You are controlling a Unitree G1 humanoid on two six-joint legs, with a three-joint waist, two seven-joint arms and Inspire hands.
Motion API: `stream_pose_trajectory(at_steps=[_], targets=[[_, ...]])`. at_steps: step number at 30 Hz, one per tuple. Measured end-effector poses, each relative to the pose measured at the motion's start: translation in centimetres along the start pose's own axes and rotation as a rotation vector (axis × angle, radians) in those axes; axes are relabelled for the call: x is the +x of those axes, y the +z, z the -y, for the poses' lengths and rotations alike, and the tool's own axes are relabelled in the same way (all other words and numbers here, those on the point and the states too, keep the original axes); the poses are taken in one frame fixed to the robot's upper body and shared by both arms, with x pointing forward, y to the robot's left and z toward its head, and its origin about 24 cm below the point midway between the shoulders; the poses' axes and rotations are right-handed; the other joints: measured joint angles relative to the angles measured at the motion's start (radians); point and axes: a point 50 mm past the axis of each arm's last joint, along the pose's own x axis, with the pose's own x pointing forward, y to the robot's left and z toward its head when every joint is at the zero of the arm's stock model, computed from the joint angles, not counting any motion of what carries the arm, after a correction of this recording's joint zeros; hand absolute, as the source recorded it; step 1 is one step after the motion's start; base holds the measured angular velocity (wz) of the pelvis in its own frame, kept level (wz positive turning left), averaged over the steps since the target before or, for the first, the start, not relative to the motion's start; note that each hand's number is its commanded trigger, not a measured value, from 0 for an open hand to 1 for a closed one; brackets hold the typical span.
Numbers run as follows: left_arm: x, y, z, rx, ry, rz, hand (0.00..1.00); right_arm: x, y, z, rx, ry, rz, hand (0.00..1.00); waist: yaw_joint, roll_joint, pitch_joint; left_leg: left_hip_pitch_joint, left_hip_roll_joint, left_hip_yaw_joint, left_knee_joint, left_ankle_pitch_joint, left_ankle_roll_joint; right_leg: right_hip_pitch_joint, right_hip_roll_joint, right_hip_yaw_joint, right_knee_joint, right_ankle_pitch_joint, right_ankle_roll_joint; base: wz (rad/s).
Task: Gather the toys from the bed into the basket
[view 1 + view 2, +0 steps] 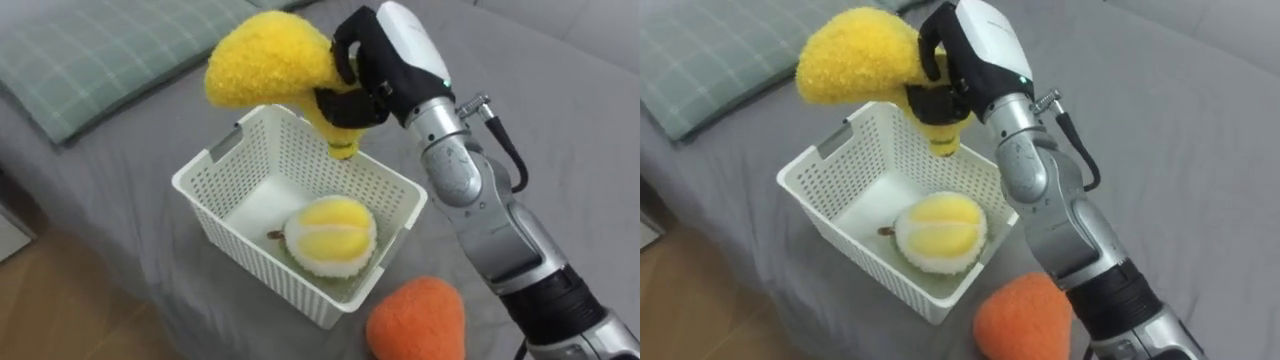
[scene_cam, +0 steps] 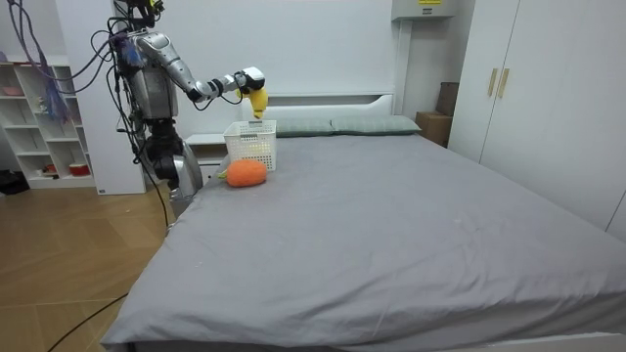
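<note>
The yellow plush toy (image 1: 265, 65) hangs over the white basket (image 1: 258, 165), probably so that it can fall straight in; the right hand (image 1: 375, 70) has its fingers curled around the toy's narrow end, leaving the thick end free; a round yellow toy (image 1: 330, 235) already lies inside; the orange toy (image 1: 418, 318) waits on the bed (image 1: 560, 120), just beside the basket.

Wide bed (image 2: 391, 225) under a plain grey sheet, with a white headboard (image 2: 323, 100) and green checked pillows (image 2: 364, 124) against a bare white wall (image 2: 323, 44). Light wooden floor (image 2: 68, 264) on the room view's left, white open shelving (image 2: 34, 117) behind. Tall white wardrobe (image 2: 533, 78) with pale handles on the room view's right. Soft, even light.
</note>
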Motion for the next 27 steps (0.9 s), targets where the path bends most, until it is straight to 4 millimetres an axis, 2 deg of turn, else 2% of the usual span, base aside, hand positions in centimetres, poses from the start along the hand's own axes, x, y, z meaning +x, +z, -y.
stream_pose_trajectory(at_steps=[1, 2, 3, 13, 20, 27], targets=[[0.0, -0.1, -0.1, -0.008, 0.004, -0.004, 0.0, 0.0, 0.0, 0.0, -0.003, 0.001, -0.003, 0.52, 0.002, -0.001, 0.0004, -0.003, -0.005, -0.014, 0.003, 0.004, 0.0, 0.0, 0.0, 0.0, 0.0, -0.001, 0.001, 0.37], [0.0, -0.1, -0.2, -0.008, 0.007, -0.006, 0.0, 0.0, -0.1, -0.1, -0.004, 0.001, -0.005, 0.24, 0.005, -0.002, 0.0007, -0.004, -0.006, -0.017, 0.003, 0.006, 0.0, 0.0, -0.001, 0.0, 0.0, -0.001, 0.001, 0.23], [0.0, -0.1, -0.3, -0.007, 0.011, -0.01, 0.0, 0.0, -0.2, -0.3, -0.006, 0.007, -0.011, 0.0, 0.018, -0.004, 0.001, -0.004, -0.007, -0.019, 0.003, 0.007, -0.001, 0.002, 0.0, 0.001, 0.001, -0.001, 0.001, 0.08], [0.0, -0.1, -0.4, 0.014, 0.018, -0.028, 0.0, 0.1, 0.0, -1.8, -0.016, 0.05, -0.025, 0.0, 0.056, -0.027, 0.0024, -0.015, -0.023, -0.049, 0.01, 0.017, 0.0, 0.005, -0.005, 0.005, 0.0, -0.009, 0.003, 0.1], [-0.1, 0.2, -0.8, -0.025, 0.031, -0.019, 0.0, 0.0, -0.7, -1.7, -0.032, 0.073, -0.042, 0.0, 0.047, -0.029, 0.0028, -0.008, -0.023, -0.049, 0.008, 0.018, 0.001, 0.013, -0.004, 0.01, 0.0, -0.009, 0.003, 0.0], [-0.1, 0.3, -0.9, -0.04, 0.055, -0.009, 0.0, -0.1, -1.1, -1.3, -0.051, 0.069, -0.05, 0.0, 0.031, -0.034, -0.0004, -0.008, -0.021, -0.035, 0.002, 0.019, 0.001, 0.003, -0.003, 0.039, 0.001, -0.008, 0.003, -0.05]])
